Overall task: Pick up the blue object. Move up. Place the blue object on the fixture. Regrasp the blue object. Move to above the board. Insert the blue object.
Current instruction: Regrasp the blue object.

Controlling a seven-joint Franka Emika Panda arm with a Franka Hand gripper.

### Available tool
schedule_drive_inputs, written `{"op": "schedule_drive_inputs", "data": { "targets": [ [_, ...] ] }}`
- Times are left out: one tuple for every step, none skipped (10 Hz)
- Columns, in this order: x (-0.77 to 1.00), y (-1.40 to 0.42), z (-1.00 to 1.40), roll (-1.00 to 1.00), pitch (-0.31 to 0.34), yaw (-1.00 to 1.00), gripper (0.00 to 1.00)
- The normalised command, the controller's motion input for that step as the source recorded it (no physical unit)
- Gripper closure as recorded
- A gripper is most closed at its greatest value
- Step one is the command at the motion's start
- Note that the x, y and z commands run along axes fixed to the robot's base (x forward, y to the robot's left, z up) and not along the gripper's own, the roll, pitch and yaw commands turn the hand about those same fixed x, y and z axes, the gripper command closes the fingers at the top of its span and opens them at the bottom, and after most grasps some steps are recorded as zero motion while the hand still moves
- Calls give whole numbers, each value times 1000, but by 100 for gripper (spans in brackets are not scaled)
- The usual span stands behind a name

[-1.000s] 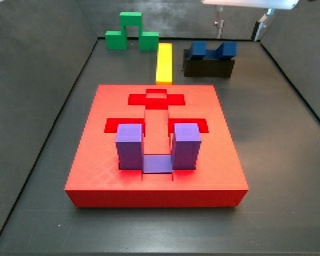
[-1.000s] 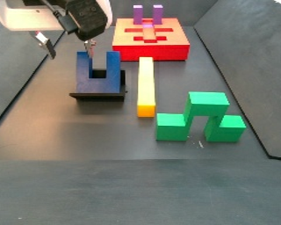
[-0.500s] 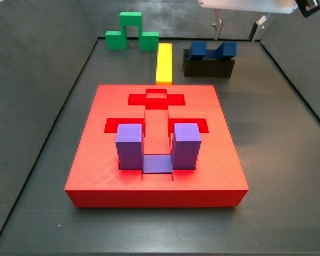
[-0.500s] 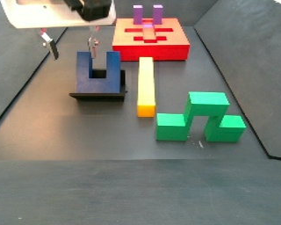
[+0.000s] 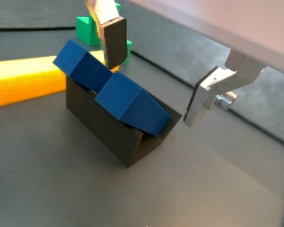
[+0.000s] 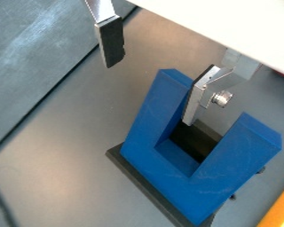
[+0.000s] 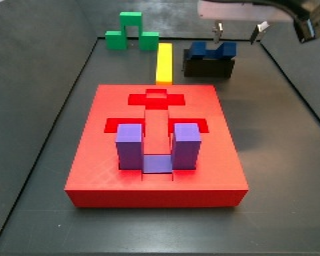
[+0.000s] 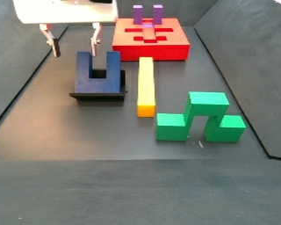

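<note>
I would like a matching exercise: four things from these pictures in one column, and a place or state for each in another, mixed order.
Things:
1. blue object
2. purple block
3. yellow bar
4. gripper

Places or states:
A. lies on the floor beside the fixture
B. open, above the fixture, holding nothing
C. rests on the fixture
D. sits in the board

Pairs: 1-C, 2-D, 3-A, 4-B

You see the red board [image 7: 156, 145] nearest you on the dark tabletop [image 7: 43, 150], with a purple U-shaped block [image 7: 159, 148] standing in its near recess. Behind it lies a yellow bar [image 7: 164, 60], and green blocks [image 7: 129, 32] sit at the far edge. The blue object [image 7: 212, 49] rests on the fixture [image 7: 210, 67]. The tool [image 7: 238, 32] hangs just above it, fingers spread.
</note>
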Motion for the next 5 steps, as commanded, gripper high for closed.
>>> {"op": "schedule_drive_inputs", "data": {
  "targets": [
    [0, -149, -117, 886, -49, 14, 0],
    [14, -117, -106, 889, 0, 11, 0],
    [0, -51, -151, 883, 0, 0, 0],
    [0, -6, -160, 789, 0, 0, 0],
    [0, 0, -217, 797, 20, 0, 0]
  ]
}}
